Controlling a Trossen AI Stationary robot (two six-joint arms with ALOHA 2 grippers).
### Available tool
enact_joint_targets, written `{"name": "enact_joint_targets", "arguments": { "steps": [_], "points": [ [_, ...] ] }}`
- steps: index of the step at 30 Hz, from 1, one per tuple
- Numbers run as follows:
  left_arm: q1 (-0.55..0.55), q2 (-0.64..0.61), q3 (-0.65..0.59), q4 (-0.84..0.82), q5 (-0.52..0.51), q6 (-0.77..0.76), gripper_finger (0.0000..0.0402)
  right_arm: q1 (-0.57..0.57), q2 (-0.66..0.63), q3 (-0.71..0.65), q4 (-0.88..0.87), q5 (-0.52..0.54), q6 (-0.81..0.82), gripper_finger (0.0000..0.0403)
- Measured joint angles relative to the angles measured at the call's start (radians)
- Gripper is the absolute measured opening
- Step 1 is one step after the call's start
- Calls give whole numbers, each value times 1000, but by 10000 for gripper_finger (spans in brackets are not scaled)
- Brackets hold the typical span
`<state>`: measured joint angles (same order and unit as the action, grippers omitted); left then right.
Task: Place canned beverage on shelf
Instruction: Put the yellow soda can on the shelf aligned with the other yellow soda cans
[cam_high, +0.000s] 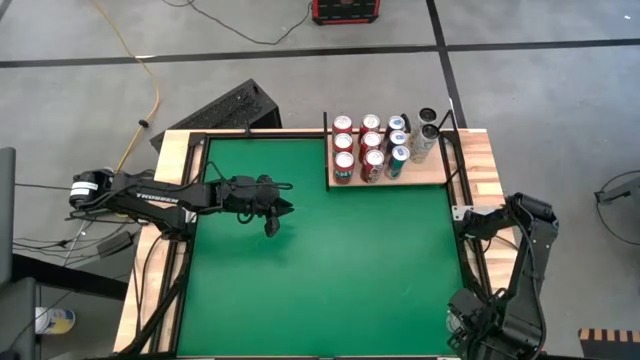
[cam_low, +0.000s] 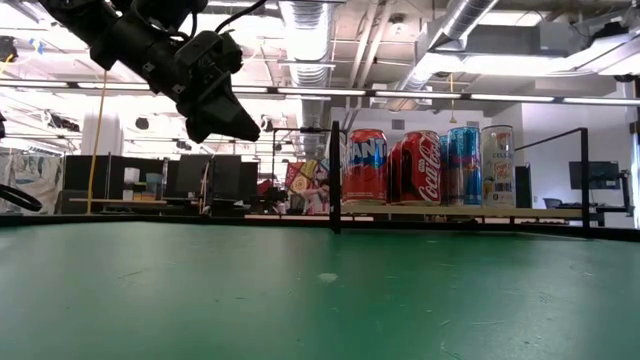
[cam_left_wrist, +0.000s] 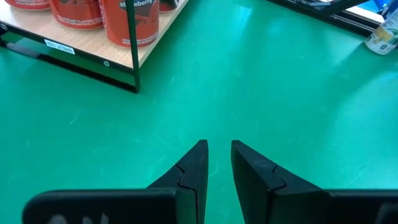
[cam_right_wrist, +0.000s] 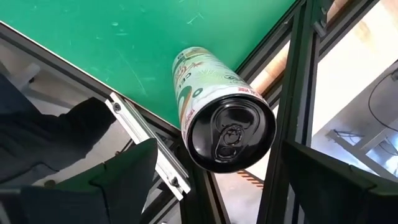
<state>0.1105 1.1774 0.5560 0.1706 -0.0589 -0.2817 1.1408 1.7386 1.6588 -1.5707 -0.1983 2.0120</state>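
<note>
green table (cam_high: 330, 270), right gripper (cam_right_wrist: 214, 171) wide around can (cam_right_wrist: 217, 118), shelf (cam_high: 440, 178) well apart

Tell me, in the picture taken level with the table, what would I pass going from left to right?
Left gripper hanging above the green table → black corner post of the shelf → red Fanta can → red Coca-Cola can → blue-and-red can → pale can → right shelf post.

Both arms were matte black, jointed and angular. The left arm (cam_high: 150, 197) bore white lettering along its link, and its fingers (cam_left_wrist: 189, 174) tapered to dark wedges.
</note>
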Motion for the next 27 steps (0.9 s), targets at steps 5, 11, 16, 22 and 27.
{"name": "enact_joint_targets", "arguments": {
  "steps": [5, 11, 16, 22, 27],
  "points": [
    [0, 0, 0, 0, 0, 0, 56, 12, -1, -11, 3, 0, 23, 363],
    [0, 0, 0, -1, 18, 0, 56, 24, 0, -80, 3, -8, 33, 363],
    [0, 0, 0, -1, 26, 0, 56, 21, 0, -80, 43, 21, 47, 362],
    [0, 0, 0, -1, 27, 0, 56, 23, 0, -80, 67, 23, 117, 350],
    [0, 0, 0, -2, 30, 0, 56, 23, 0, -79, 68, 23, 120, 331]
  ]
}}
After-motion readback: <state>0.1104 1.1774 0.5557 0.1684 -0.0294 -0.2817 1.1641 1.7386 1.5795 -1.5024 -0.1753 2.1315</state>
